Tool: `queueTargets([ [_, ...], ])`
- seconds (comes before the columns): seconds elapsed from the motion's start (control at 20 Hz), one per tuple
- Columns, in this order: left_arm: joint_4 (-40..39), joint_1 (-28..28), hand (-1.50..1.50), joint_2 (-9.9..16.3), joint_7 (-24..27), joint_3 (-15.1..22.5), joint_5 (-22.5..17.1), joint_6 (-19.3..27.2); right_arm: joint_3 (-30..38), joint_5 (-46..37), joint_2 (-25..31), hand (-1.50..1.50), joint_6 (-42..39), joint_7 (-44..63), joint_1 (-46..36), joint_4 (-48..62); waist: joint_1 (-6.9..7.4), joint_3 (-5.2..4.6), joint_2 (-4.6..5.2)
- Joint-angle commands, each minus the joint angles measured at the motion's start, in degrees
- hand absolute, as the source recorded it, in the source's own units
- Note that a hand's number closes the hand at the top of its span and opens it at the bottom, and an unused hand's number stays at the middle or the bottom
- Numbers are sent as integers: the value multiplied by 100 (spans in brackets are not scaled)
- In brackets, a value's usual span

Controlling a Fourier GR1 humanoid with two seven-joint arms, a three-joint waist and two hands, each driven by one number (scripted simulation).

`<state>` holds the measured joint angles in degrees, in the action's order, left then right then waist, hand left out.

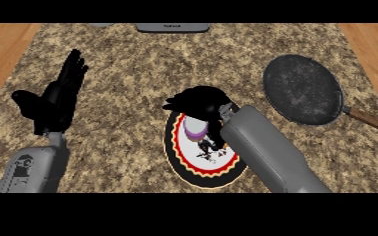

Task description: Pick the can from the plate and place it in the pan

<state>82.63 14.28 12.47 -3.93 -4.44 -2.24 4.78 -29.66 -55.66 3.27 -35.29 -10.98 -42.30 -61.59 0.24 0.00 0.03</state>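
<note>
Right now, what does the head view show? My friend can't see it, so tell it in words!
The right hand reaches for a can on a plate. The empty dark pan lies to the right on the speckled counter, and the left hand rests open at the left.

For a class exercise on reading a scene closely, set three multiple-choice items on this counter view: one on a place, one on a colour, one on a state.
1. Where is the pan relative to the plate?
A. up and to its right
B. to its left
C. on top of it

2. What colour is the plate's outermost ring?
A. green
B. black
C. blue

3. What is the right hand doing?
A. resting open at the counter's edge
B. holding the pan's handle
C. reaching for the can on the plate

Answers: 1 A, the pan lies nearer the upper right edge. 2 B, a black band surrounds the red and cream rings. 3 C, its fingers are still open beside the can.
</note>
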Motion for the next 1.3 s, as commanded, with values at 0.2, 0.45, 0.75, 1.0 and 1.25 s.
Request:
queueTargets([
  [0.2, 457, 22, 0, -267, -397, 267, 265, 222, -126, -325, -319, -150, 329, 119, -280, 835, 46, 2, 0],
  [0.45, -63, -188, 0, -273, 271, 57, 212, 22, -182, -549, -324, -150, -27, 105, -111, 636, -8, -1, -4],
  [0.75, 338, -84, 0, -149, -299, 2, 205, 34, -446, -725, -300, 150, 435, -1006, 14, 875, 2, 2, -10],
  [1.0, 290, -9, 0, -118, -287, -133, 55, -150, -589, -852, -325, 150, 1019, -1062, 96, 1323, 27, 1, 4],
  [1.25, 149, -149, 0, -182, -30, -77, 165, -97, 301, -219, -326, 150, 904, 1201, 486, 1101, -22, 0, -33],
])
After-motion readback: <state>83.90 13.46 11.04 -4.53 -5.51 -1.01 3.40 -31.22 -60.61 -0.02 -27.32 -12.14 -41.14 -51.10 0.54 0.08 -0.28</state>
